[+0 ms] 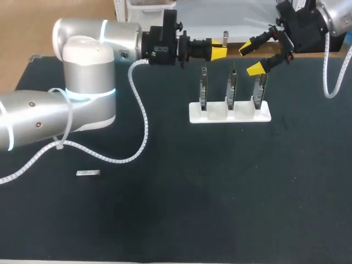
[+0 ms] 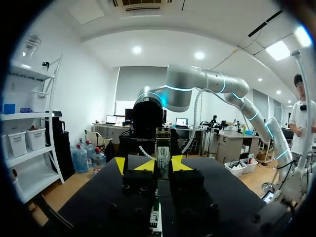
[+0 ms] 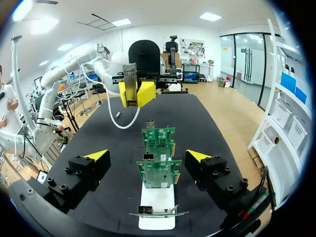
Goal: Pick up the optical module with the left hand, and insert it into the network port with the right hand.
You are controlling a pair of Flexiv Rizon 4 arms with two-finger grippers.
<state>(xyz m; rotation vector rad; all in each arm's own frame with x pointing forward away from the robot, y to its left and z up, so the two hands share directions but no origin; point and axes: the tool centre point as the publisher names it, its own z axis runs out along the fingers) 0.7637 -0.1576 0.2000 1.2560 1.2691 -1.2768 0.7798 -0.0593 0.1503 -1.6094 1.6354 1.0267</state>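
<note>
The optical module (image 2: pixel 163 146), a slim metal piece with a label, stands upright between the yellow tips of my left gripper (image 2: pixel 154 165), which is shut on it. From above, the left gripper (image 1: pixel 218 53) hovers over the table's far edge, and the module (image 1: pixel 225 38) pokes up from it. My right gripper (image 1: pixel 251 59) is open, just to its right above the rightmost card. Three green network cards (image 3: pixel 159 136) stand in a white holder (image 3: pixel 157 213). The right gripper (image 3: pixel 147 156) hovers above the cards, with the left gripper (image 3: pixel 137 94) and module (image 3: pixel 130 75) beyond it.
The white holder (image 1: pixel 230 113) with its three upright cards (image 1: pixel 232 88) sits at the table's far middle. A small silver part (image 1: pixel 88 173) lies flat near the left front. My left arm's white cable (image 1: pixel 140 126) trails over the dark tabletop.
</note>
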